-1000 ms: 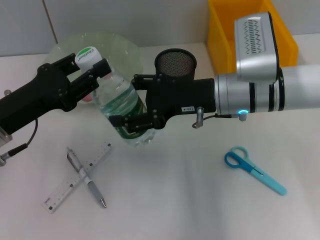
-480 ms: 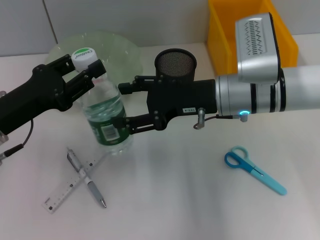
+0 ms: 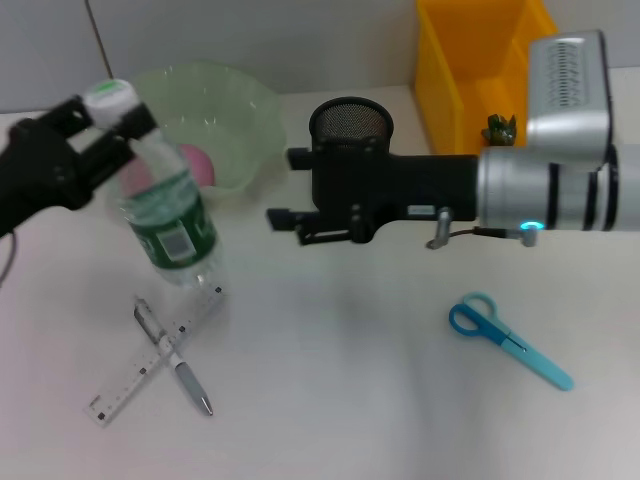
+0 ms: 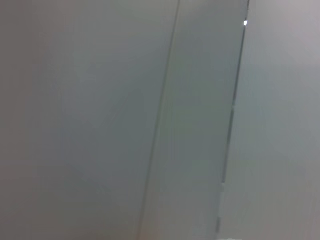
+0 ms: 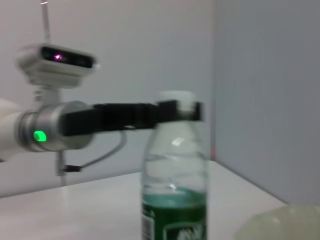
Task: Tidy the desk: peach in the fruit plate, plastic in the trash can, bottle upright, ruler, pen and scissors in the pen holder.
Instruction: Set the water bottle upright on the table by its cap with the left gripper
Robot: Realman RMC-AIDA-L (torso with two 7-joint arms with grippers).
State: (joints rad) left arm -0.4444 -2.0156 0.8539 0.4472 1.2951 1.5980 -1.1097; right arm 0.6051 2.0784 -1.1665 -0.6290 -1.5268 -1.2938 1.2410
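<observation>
The bottle [image 3: 168, 222] stands nearly upright at the left of the desk [image 3: 340, 400], its base close to the ruler's end. My left gripper [image 3: 112, 112] is shut on its capped neck; the right wrist view shows the same grip [image 5: 177, 110] on the bottle [image 5: 175, 190]. My right gripper [image 3: 288, 188] hangs open in front of the pen holder [image 3: 350, 122], apart from the bottle. The peach [image 3: 197, 164] lies in the fruit plate [image 3: 245, 105]. The ruler [image 3: 130, 378] and the pen [image 3: 178, 365] lie crossed. The scissors [image 3: 508, 340] lie at the right. A small dark green thing [image 3: 497, 128] sits in the trash can [image 3: 450, 70]; whether it is the plastic I cannot tell.
The left wrist view shows only a grey wall. The fruit plate's rim [image 5: 280, 225] appears beside the bottle in the right wrist view. My right arm spans the middle of the desk, in front of the pen holder and the trash can.
My right gripper let go of the bottle and drew back to the right. My left gripper moved left with the bottle, which went from tilted to nearly upright.
</observation>
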